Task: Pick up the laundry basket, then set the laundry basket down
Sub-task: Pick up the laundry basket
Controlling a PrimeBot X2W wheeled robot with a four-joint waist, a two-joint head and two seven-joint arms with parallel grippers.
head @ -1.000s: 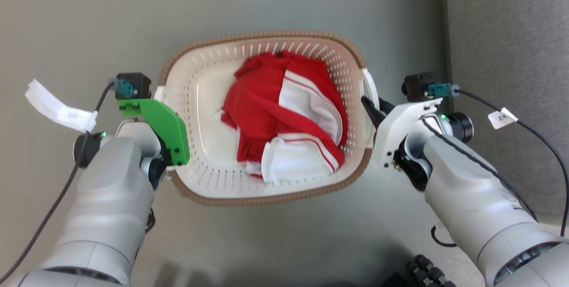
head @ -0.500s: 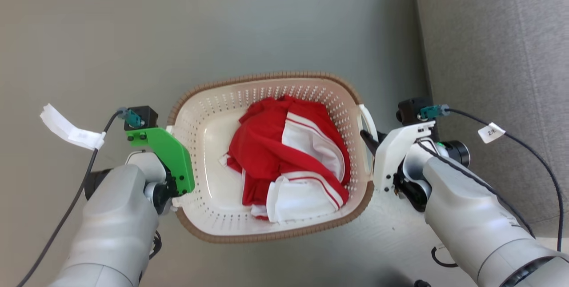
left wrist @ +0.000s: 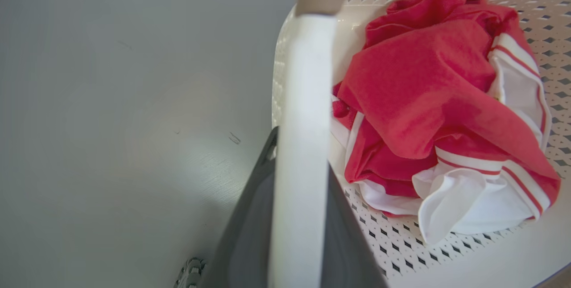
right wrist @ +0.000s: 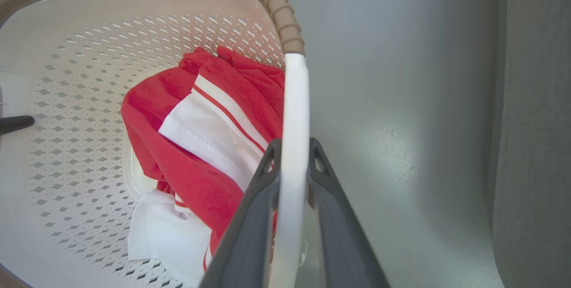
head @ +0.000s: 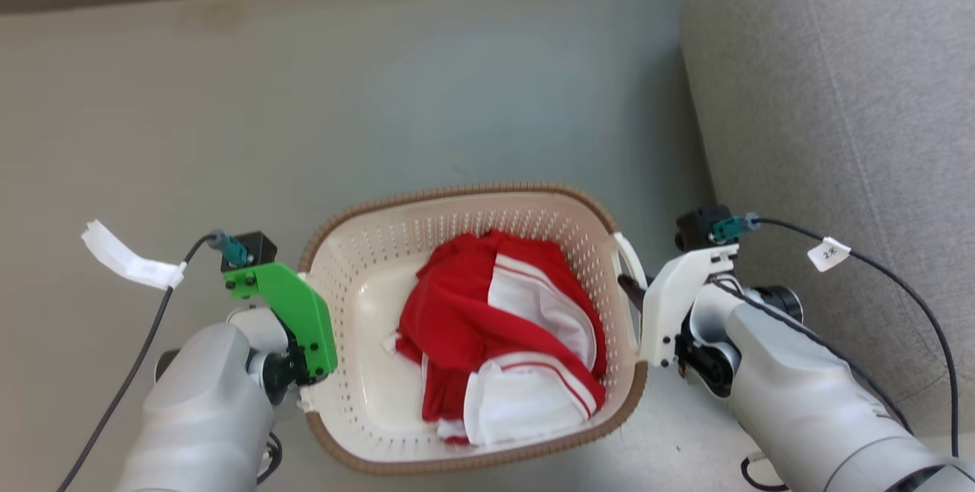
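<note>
Cream laundry basket (head: 366,301), brown rim; red-white-striped garment (head: 503,340).

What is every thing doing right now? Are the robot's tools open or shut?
laundry basket: upright, gripped at both side handles, holding clothes.
red and white clothes: crumpled in a heap inside the basket.
left tool: shut on the laundry basket, at one side handle.
right tool: shut on the laundry basket, at the other side handle.

The head camera looks steeply down from above at the laundry basket (head: 358,309), which sits low in centre frame with grey floor (head: 305,96) above. Each wrist camera peers from very close along a handle (left handle (left wrist: 299,145), right handle (right wrist: 292,145)), facing inward across the basket; all three views share the red-and-white garment (head: 487,332).
</note>
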